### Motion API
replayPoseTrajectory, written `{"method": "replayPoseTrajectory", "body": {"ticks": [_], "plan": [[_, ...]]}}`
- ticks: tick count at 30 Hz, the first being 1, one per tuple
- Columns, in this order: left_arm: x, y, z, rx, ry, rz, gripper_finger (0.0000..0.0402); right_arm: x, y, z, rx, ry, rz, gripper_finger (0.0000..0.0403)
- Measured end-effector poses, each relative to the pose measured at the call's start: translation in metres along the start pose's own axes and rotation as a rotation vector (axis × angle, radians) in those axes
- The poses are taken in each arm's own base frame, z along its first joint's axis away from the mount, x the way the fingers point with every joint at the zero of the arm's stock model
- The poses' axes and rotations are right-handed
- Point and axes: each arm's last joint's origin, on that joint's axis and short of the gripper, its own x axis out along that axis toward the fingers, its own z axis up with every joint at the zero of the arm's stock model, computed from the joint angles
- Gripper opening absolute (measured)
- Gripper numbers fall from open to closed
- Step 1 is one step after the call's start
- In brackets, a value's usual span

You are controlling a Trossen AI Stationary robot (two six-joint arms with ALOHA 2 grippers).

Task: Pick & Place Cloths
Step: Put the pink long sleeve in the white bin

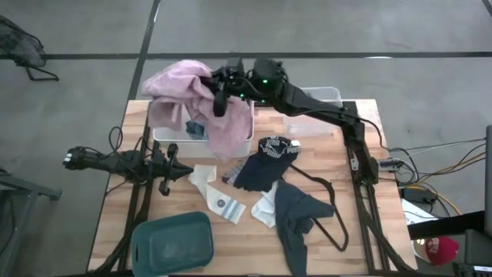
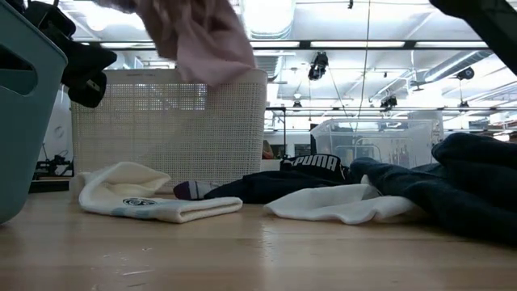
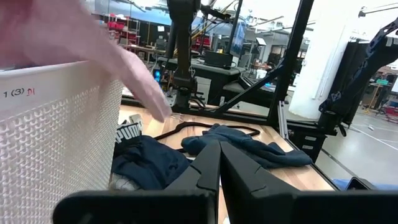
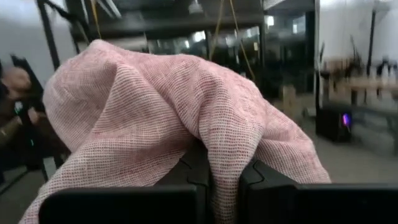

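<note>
Grey floor [image 1: 323, 27], bright ceiling lights [image 2: 266, 16]

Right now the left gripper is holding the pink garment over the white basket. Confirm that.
Not quite: it is the right gripper, not the left, that is shut on the pink garment over the white basket, as the high view shows. The left gripper waits shut near the table's left side.

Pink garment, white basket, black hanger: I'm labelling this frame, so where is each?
pink garment [image 1: 173, 83]: high view, bunched part left of the right gripper [image 1: 218, 91].
white basket [image 2: 166, 133]: low view, mesh front wall.
black hanger [image 1: 335, 201]: high view, wire's right bend.
</note>
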Motion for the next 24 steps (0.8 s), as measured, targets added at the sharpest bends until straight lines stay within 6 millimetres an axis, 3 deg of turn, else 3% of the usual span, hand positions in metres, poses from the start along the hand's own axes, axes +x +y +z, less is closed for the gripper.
{"method": "replayPoseTrajectory", "body": {"ticks": [8,15,20,24], "plan": [[0.000,0.000,0.000,0.000,0.000,0.000,0.0012,-0.005,-0.019,-0.035,0.066,0.338,-0.159,0.0013],[0.000,0.000,0.000,0.000,0.000,0.000,0.0012,-0.021,-0.032,-0.061,-0.046,0.647,-0.340,0.0013],[0.000,0.000,0.000,0.000,0.001,0.000,0.0012,-0.025,-0.037,-0.086,-0.063,0.827,-0.351,0.0013],[0.000,0.000,0.000,0.000,0.001,0.000,0.0012,-0.019,-0.037,-0.099,-0.068,0.858,-0.276,0.0013]]}}
